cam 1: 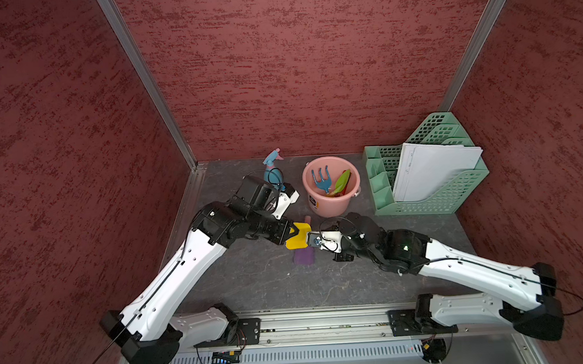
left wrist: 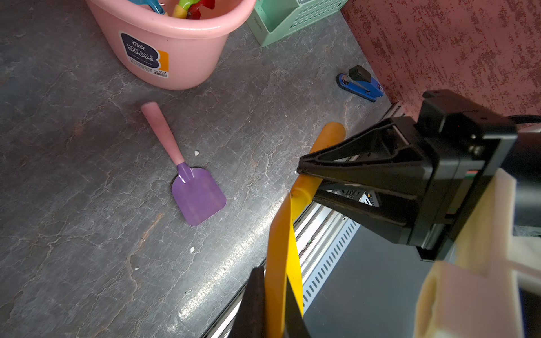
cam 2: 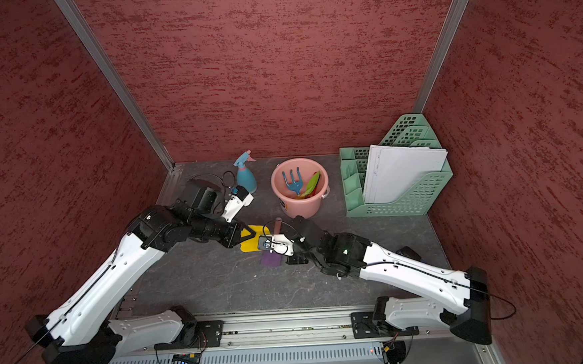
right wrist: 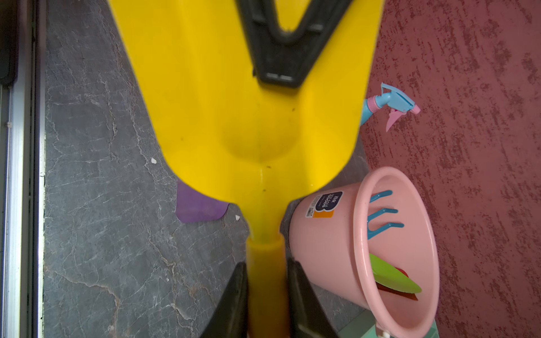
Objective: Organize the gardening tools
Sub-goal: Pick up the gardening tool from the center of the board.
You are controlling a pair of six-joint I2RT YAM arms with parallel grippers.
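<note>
The yellow plastic shovel (cam 1: 299, 240) is held clear of the grey marbled tabletop (cam 1: 255, 285) between the two arms, in front of the round pink plastic bucket (cam 1: 329, 206). The left gripper (right wrist: 278, 74) is clamped on the broad blade, its black fingers pinching it from both faces. In the left wrist view the blade shows edge-on between them. The right gripper (right wrist: 265, 292) is at the other end, its jaws narrow and pressed against either side of the round handle, just behind where the handle meets the blade. In both top views the two grippers face each other, with the shovel spanning the short gap between them.

Below the shovel, the purple flat-bladed scoop with a pink handle (left wrist: 196, 196) lies flat on the tabletop. Its handle points toward the bucket, and it touches neither gripper. Inside the bucket stand the blue plastic claw (cam 1: 323, 184) and the green plastic trowel (cam 1: 342, 179), with something red beneath them. The blue spray bottle with a pink trigger (cam 2: 245, 175) stands upright near the back wall, beside the bucket and behind the left arm.
</note>
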